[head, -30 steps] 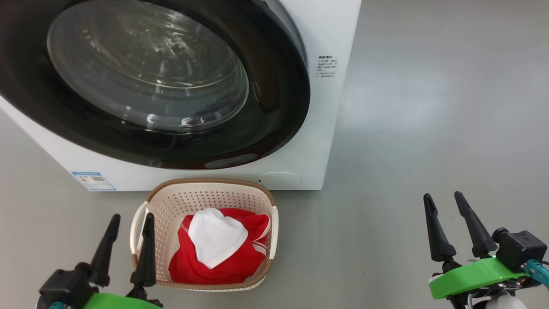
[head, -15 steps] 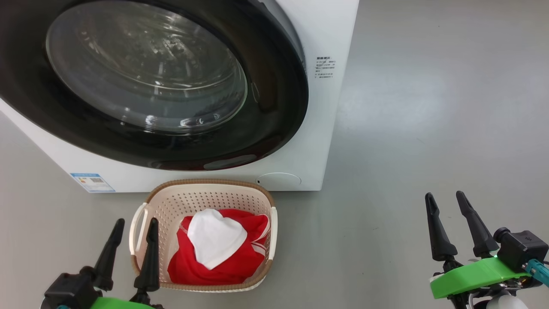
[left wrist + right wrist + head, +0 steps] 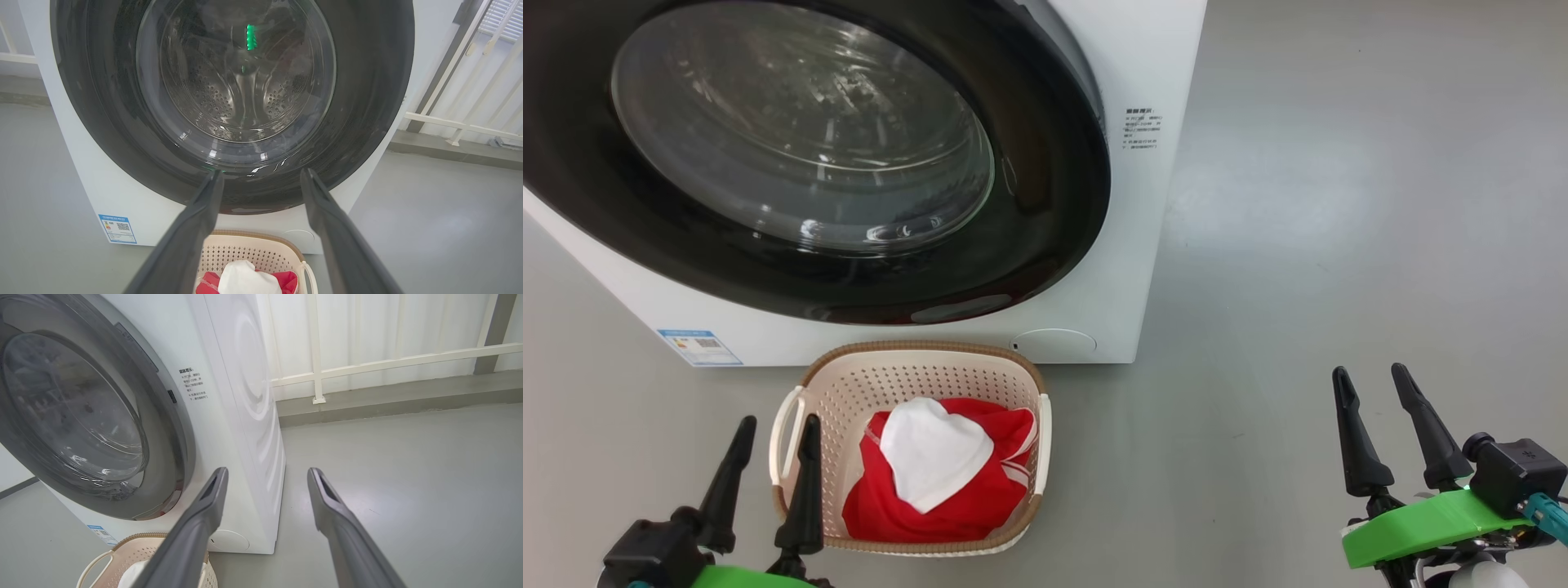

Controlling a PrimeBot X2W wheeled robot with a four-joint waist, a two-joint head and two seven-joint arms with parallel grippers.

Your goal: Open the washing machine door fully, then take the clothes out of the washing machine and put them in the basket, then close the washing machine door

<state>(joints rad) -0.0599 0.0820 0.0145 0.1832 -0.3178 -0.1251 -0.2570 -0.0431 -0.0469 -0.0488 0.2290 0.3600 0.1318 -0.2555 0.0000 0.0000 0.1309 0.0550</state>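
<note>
Large round glossy black-rimmed washing machine door (image 3: 800, 155) with bulging clear glass sits closed against the front of the big white boxy washing machine (image 3: 1147, 57). In the left wrist view the perforated steel drum (image 3: 245, 102) shows through the glass, and no red fabric can be made out inside. There is a green light reflection on the glass.

Cream perforated plastic basket (image 3: 915, 353) with a brown woven-look rim stands on the grey floor (image 3: 1339, 204), just in front of the machine and below the door. Bright red clothes (image 3: 964, 502) with a white panel on top lie bunched inside the basket.

Left tool (image 3: 778, 420) is low at the basket's left side. Its fingers are spread apart, point up and are empty. The inner finger overlaps the basket's left handle in the head view; cannot tell if it touches. Right tool (image 3: 1368, 370) is well to the right of the basket over bare floor. Its fingers are apart too and hold nothing.

Small blue sticker (image 3: 698, 345) is on the machine's lower left front. Printed text label (image 3: 1142, 128) is to the right of the door. Round white cover (image 3: 1054, 341) is at the lower right corner.
</note>
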